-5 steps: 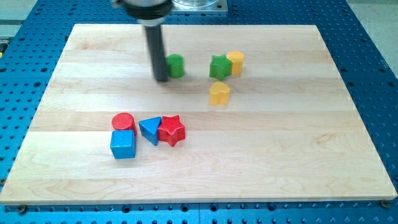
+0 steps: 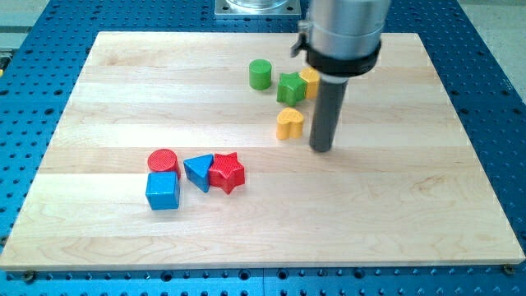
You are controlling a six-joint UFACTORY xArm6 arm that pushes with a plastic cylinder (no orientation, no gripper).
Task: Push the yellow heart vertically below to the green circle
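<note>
1. Four blocks lay nearest the view's bottom on the table (image 2: 394,214): a blue cube (image 2: 163,191), a red cylinder (image 2: 163,159) just above it, a blue triangle (image 2: 198,171) and a red star (image 2: 227,172), bunched together and well apart from the rest.
2. Farther up, my tip (image 2: 321,149) stood just beside the yellow heart (image 2: 289,123), on its right in the view, with a narrow gap showing between them. There was no claw on this arm, only the rod, so nothing could be apart or together.
3. Beyond the heart sat a green star (image 2: 291,87), touching another yellow block (image 2: 310,80) partly hidden behind the rod; its shape could not be made out.
4. Farthest, the green circle (image 2: 260,74) lay up and to the view's left of the heart.
5. The step in hand seemed to be lining up for the push. The heart sat right of the circle's column, so the next move probably called for a short leftward shove, stopping once the heart was straight below the circle and keeping clear of the green star.
</note>
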